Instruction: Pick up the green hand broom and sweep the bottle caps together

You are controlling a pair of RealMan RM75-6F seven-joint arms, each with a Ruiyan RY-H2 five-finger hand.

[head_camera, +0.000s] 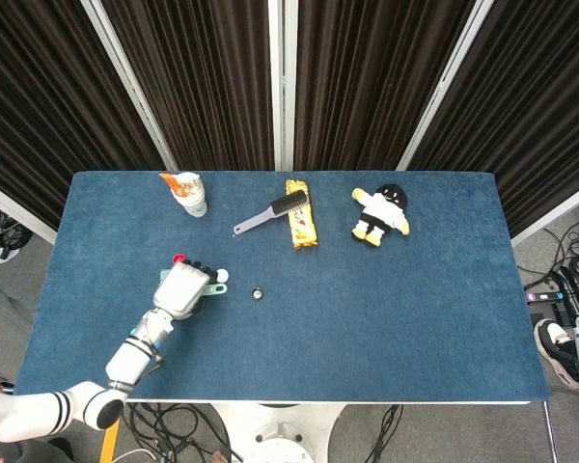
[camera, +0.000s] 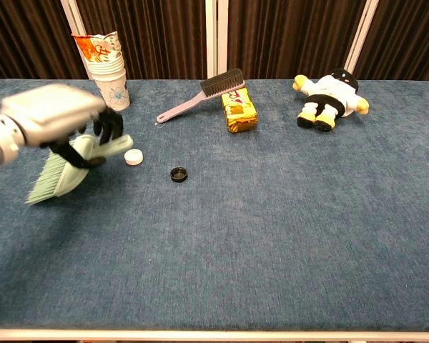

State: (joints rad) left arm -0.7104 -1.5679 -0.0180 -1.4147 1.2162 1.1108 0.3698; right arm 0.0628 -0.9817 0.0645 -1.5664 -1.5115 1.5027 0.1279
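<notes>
My left hand [camera: 53, 114] grips the green hand broom [camera: 57, 175] by its handle and holds it tilted above the table at the left, bristles pointing down and to the left. In the head view the left hand [head_camera: 183, 287] covers most of the broom, and only the handle end [head_camera: 216, 287] shows. A white cap [camera: 133, 157] lies just right of the handle end, and a black cap [camera: 178, 174] sits further right. The red cap [head_camera: 179, 258] lies just behind the hand and is hidden in the chest view. My right hand shows at the right edge of the head view.
At the back stand a stack of paper cups [camera: 111, 71], a pink brush [camera: 200, 95] leaning on a yellow snack pack [camera: 240, 111], and a plush doll [camera: 330, 94]. Dark curtains hang behind the table's far edge.
</notes>
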